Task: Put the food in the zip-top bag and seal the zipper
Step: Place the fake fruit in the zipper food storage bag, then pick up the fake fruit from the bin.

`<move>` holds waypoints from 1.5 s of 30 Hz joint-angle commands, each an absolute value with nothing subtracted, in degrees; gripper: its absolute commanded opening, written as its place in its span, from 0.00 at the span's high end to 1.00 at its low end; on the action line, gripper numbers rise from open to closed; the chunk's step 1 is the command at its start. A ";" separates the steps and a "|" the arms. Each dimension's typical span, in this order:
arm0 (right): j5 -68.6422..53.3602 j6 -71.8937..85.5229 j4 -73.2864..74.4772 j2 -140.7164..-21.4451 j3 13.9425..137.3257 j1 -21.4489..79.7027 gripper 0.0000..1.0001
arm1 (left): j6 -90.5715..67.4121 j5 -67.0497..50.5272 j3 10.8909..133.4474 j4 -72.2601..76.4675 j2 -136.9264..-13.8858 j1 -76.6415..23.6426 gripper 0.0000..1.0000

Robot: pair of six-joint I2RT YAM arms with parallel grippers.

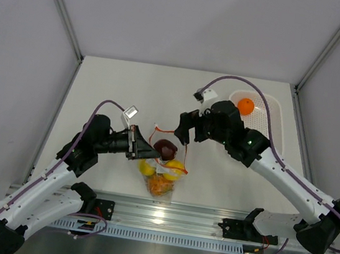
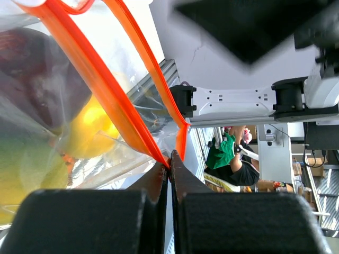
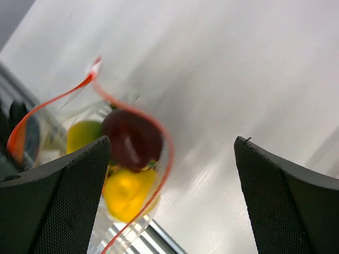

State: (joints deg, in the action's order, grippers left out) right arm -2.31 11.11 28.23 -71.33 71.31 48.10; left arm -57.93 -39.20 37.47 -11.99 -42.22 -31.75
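top view of a white bench [image 1: 118, 89] with two black-and-white robot arms reaching inward. a clear zip-top bag [image 1: 164, 164] sits near the bench's near edge, between the arms, its mouth gaping open. inside it are a dark red-purple fruit [image 1: 165, 147] on top, yellow fruits [image 1: 176, 165] beneath, and an orange-coloured piece [image 1: 161, 186] at the bottom. the left end effector [image 1: 135, 142] is closed, its fingers pinching one side of the red-orange zipper [image 1: 154, 140] at the bag's mouth; the left wrist view shows the strip forking away from the clamped fingertips [image 2: 177, 174]. the right end effector [image 1: 182, 128] hangs just beyond the bag's mouth, spread wide and holding nothing. at the far right, a white perforated basket [image 1: 272, 125] holds one orange [image 1: 245, 105], well apart from the bag
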 commanded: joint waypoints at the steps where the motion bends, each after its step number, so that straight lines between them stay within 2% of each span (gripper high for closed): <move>1: 4.22 16.60 25.32 -69.26 73.74 40.73 0.01 | -56.95 -40.08 37.71 -10.72 -41.13 -31.82 0.99; 4: 6.58 17.58 22.16 -68.82 71.90 34.22 0.01 | -57.04 -40.43 37.36 -10.46 -41.05 -31.82 0.99; 10: 21.44 21.43 16.70 -70.75 68.21 25.68 0.01 | -57.22 -40.87 36.74 -10.28 -40.43 -31.73 0.99; 18: 12.22 34.53 10.47 -80.06 65.57 6.16 0.01 | -57.22 -41.66 35.68 -10.02 -39.55 -31.73 0.99; 24: 13.71 35.51 5.81 -89.02 66.88 3.43 0.00 | -57.22 -42.10 35.24 -9.67 -39.99 -31.73 0.99; 36: 7.47 44.11 -3.07 -106.50 70.22 0.53 0.01 | -56.87 -43.77 35.68 -8.00 -43.24 -31.73 0.99; 45: 3.61 46.93 -11.86 -113.46 70.49 0.53 0.00 | -56.69 -44.47 35.16 -7.12 -45.17 -31.82 0.99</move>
